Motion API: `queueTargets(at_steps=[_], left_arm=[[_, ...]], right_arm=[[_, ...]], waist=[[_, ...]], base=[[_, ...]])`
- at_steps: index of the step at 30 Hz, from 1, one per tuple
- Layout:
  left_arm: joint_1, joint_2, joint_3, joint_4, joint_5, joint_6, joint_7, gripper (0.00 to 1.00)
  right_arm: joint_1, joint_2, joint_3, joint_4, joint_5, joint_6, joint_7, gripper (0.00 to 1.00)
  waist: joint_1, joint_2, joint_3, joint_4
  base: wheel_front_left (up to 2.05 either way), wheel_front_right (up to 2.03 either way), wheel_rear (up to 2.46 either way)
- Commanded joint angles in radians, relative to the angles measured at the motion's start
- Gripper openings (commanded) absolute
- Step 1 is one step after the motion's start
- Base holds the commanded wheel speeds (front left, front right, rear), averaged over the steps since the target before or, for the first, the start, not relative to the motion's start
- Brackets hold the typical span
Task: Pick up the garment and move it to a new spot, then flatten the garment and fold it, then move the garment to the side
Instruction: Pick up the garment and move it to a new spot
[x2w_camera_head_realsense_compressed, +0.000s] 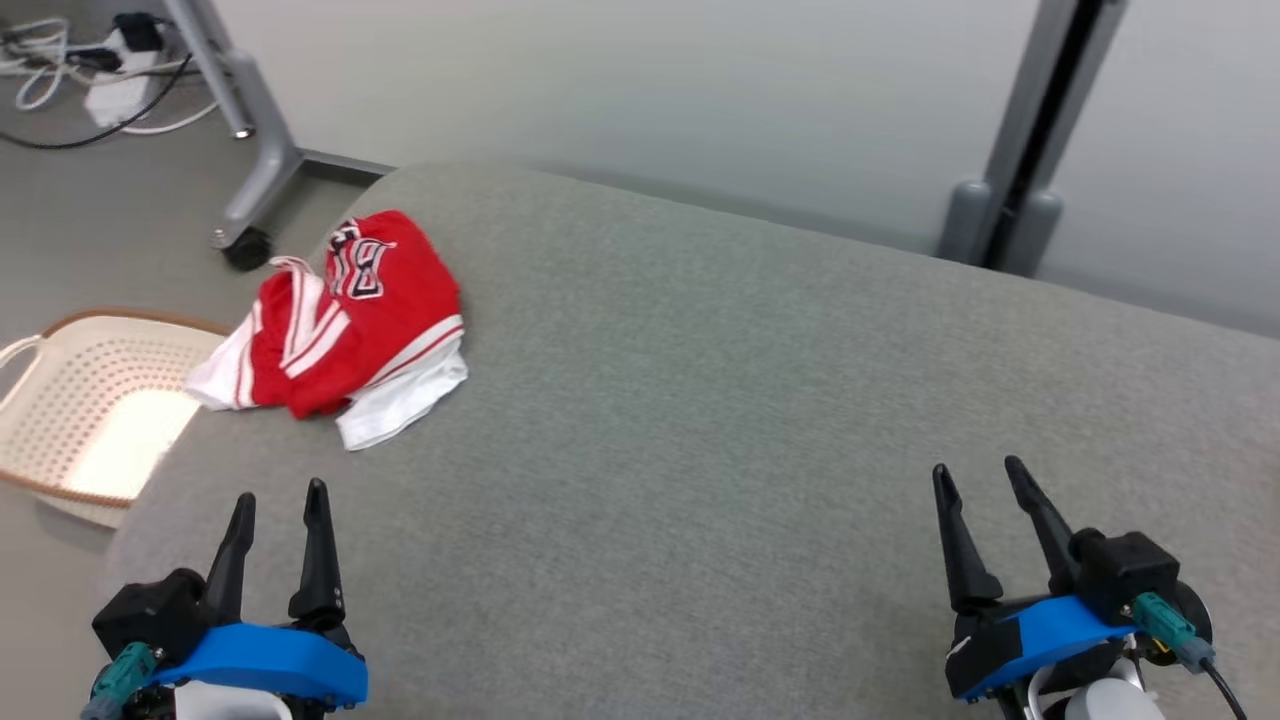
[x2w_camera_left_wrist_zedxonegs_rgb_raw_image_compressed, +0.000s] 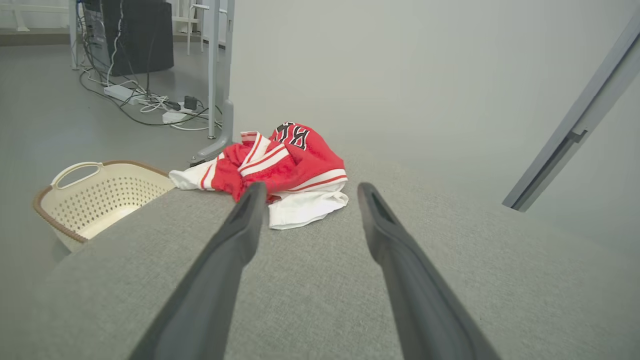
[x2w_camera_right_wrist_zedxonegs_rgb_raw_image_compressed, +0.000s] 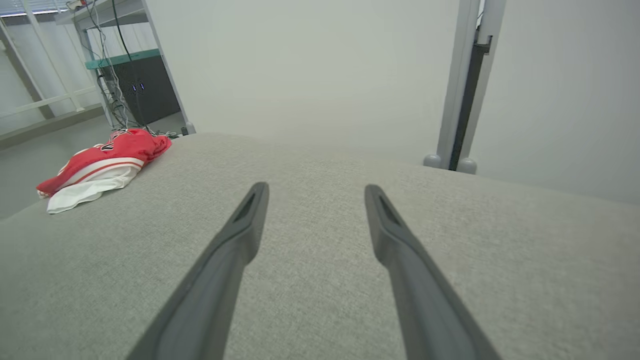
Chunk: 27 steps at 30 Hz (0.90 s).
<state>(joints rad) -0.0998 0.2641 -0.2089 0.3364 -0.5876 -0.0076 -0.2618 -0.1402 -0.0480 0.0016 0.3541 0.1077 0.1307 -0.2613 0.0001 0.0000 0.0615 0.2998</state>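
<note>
Step in hand, by all appearance: the first pick-up, not yet begun. Crumpled in a heap at the far left corner of the grey cloth-covered table top: the red-and-white sports jersey (x2w_camera_head_realsense_compressed: 365, 310), with a white edge reaching over the table's left side, above the cream perforated laundry basket (x2w_camera_head_realsense_compressed: 130, 316) on the floor. Held by nothing. Left gripper (x2w_camera_head_realsense_compressed: 281, 492) low at the near left, fingers spread wide, empty, pointed roughly at the heap but well short of it. Right gripper (x2w_camera_head_realsense_compressed: 977, 465) at the near right, likewise spread wide and empty, well apart from the cloth. Best done with the left gripper, as the nearer of the two. Go forward along the table, then come down on the thick red bunch in the middle of the heap rather than on the thin white hem. Pinch through several layers at once, to avoid lifting one flap and dragging the rest. Approach from the table side, not from the edge, so as not to nudge the cloth off into the basket. Raise it clear before carrying it toward the open middle, with room there for flattening. Keep the right gripper free for spreading afterwards. Counted: one jersey, one table, one basket, two grippers, two dark fingers on each.
</note>
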Motion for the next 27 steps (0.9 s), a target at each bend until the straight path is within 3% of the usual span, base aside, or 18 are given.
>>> queueTargets(at_steps=[1,7,12,20,27], left_arm=[[0.011,0.001,0.006,-0.008,0.004,0.006,-0.005,1.00],[0.045,0.004,0.030,-0.022,-0.005,0.008,-0.005,1.00],[0.021,0.038,0.040,-0.040,0.003,0.011,0.012,1.00],[-0.192,0.174,0.111,-0.091,0.002,0.007,0.089,1.00],[-0.446,0.250,0.119,0.020,-0.053,-0.037,0.255,1.00]], right_arm=[[-0.011,-0.004,0.008,0.007,0.003,0.000,-0.003,1.00],[-0.014,-0.005,0.036,0.026,0.011,0.000,0.000,1.00],[-0.027,-0.005,0.052,0.022,-0.003,0.000,0.011,1.00],[-0.097,-0.005,0.056,-0.047,-0.085,0.000,0.067,1.00],[-0.166,-0.005,0.069,-0.157,-0.169,0.000,0.149,1.00]], waist=[[-0.0001,0.0000,0.023,0.053],[-0.0001,0.0000,0.015,0.144],[-0.0001,0.0000,0.026,0.169],[-0.0001,0.0000,0.118,0.131],[-0.0001,0.0000,0.258,0.055]], base=[[0.00,0.00,0.00],[0.00,0.00,0.00],[0.00,0.00,0.00],[0.00,0.00,0.00],[0.00,0.00,0.00]])
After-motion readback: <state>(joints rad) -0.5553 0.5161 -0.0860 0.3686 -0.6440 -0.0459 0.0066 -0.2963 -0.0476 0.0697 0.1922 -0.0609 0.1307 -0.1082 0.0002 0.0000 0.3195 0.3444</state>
